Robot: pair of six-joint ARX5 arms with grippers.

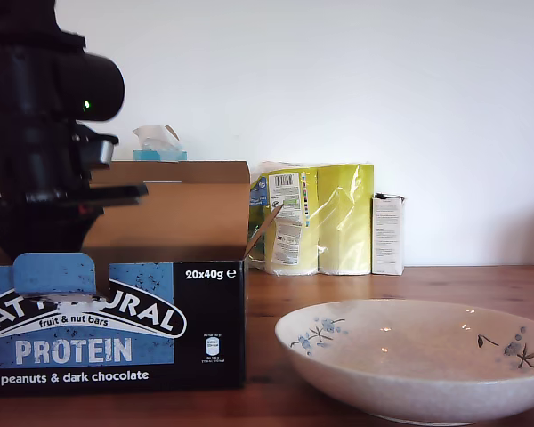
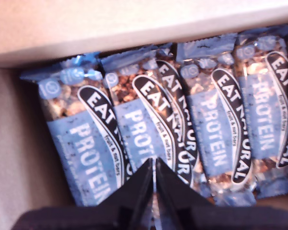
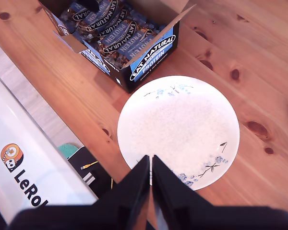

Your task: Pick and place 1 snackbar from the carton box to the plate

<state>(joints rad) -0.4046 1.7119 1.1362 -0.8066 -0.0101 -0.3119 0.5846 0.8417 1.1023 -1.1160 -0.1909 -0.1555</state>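
My first claw (image 2: 154, 165) hangs over the open carton box (image 1: 116, 329), its jaws pressed together and holding nothing, tips just above the row of bars. The snackbar (image 2: 144, 120) nearest the tips lies flat among its neighbours, packed edge to edge and overlapping, in a blue and clear wrapper printed "EAT NATURAL PROTEIN". I judge it light and fairly stiff, with a glossy film that could slip; the jaws must part first, then pinch across the narrow width near the middle, since the crimped ends would fold. Tight packing may drag a neighbour up with it. My second claw (image 3: 150, 165) hovers high above the desk (image 3: 259, 62), also closed and empty, looking down on the plate (image 3: 177, 120), which sits bare just beside the box.
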